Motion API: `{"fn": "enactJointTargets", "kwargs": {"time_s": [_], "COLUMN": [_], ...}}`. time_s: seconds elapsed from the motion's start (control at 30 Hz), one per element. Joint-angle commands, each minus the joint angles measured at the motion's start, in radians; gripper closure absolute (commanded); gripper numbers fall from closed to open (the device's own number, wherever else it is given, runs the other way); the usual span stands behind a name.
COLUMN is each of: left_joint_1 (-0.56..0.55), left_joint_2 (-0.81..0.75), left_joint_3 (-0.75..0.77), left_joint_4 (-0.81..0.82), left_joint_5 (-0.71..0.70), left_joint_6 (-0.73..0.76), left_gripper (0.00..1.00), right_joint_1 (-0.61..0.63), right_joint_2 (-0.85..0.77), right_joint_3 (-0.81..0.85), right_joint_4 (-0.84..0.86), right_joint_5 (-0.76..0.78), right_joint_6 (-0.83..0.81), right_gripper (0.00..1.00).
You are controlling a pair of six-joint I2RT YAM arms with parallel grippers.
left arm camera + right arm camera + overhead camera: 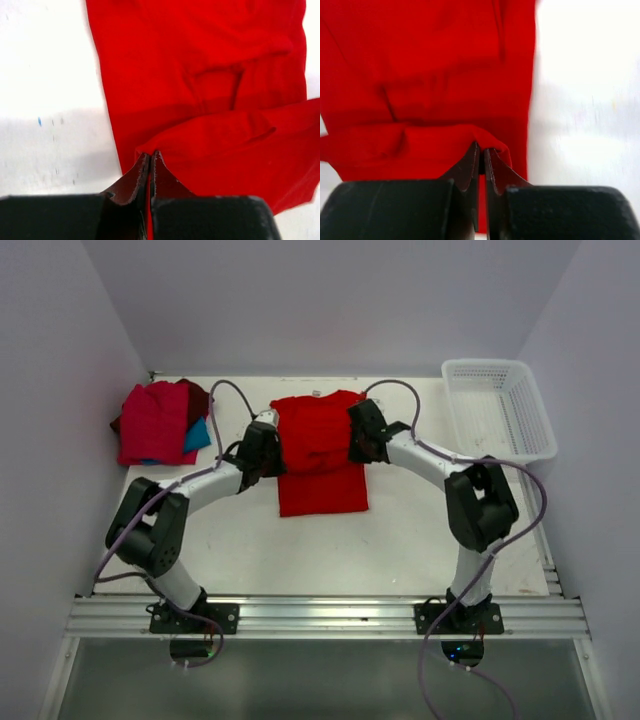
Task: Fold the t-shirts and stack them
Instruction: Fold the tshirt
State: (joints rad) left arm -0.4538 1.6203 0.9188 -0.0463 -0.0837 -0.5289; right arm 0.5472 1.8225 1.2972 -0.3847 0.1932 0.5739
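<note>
Top external: folded stack (158,425) at 10 o'clock; red shirt (320,485) at centre, part folded, pinched at 9 and 3 o'clock edges by left gripper (151,156) and right gripper (481,149), both clamped on cloth. Best carried level, in step, keeping fold line straight.

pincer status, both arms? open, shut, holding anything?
left pincer: closed, pinching a folded edge of the red t-shirt.
right pincer: closed, pinching the same shirt's opposite edge.

Red t-shirt (320,485) lies part-folded mid-table; folded shirts (155,425) piled far left.
</note>
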Motion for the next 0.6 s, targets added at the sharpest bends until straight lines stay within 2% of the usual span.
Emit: {"fn": "enactJointTargets", "kwargs": {"time_s": [0.0, 0.03, 0.07, 0.1, 0.13, 0.23, 0.27, 0.37, 0.57], "left_joint_1": [0.065, 0.082, 0.114, 0.128, 0.136, 0.148, 0.149, 0.149, 0.144], "left_joint_2": [0.114, 0.147, 0.186, 0.193, 0.187, 0.144, 0.115, 0.035, -0.074], "left_joint_3": [0.194, 0.24, 0.282, 0.357, 0.385, 0.457, 0.451, 0.365, 0.114], "left_joint_4": [0.112, 0.121, 0.126, 0.109, 0.102, 0.053, 0.051, 0.086, 0.161], "left_joint_5": [0.03, 0.027, 0.013, -0.034, -0.054, -0.068, -0.067, -0.054, 0.079], "left_joint_6": [0.056, 0.061, 0.06, 0.058, 0.061, 0.107, 0.119, 0.116, 0.06], "left_gripper": [1.0, 0.54, 0.21, 0.0, 0.0, 0.0, 0.0, 0.0, 0.0], "right_joint_1": [-0.064, -0.075, -0.082, -0.089, -0.093, -0.107, -0.105, -0.105, -0.093], "right_joint_2": [0.182, 0.246, 0.291, 0.343, 0.35, 0.292, 0.253, 0.118, -0.04], "right_joint_3": [0.296, 0.385, 0.461, 0.556, 0.582, 0.573, 0.494, 0.352, 0.107], "right_joint_4": [-0.04, -0.083, -0.144, -0.152, -0.152, -0.146, -0.093, 0.021, 0.073], "right_joint_5": [0.063, 0.112, 0.142, 0.169, 0.175, 0.167, 0.173, 0.167, 0.124], "right_joint_6": [-0.068, -0.086, -0.1, -0.108, -0.133, -0.141, -0.144, -0.144, -0.151], "right_gripper": [0.95, 0.53, 0.28, 0.08, 0.01, 0.01, 0.01, 0.01, 0.05]}}
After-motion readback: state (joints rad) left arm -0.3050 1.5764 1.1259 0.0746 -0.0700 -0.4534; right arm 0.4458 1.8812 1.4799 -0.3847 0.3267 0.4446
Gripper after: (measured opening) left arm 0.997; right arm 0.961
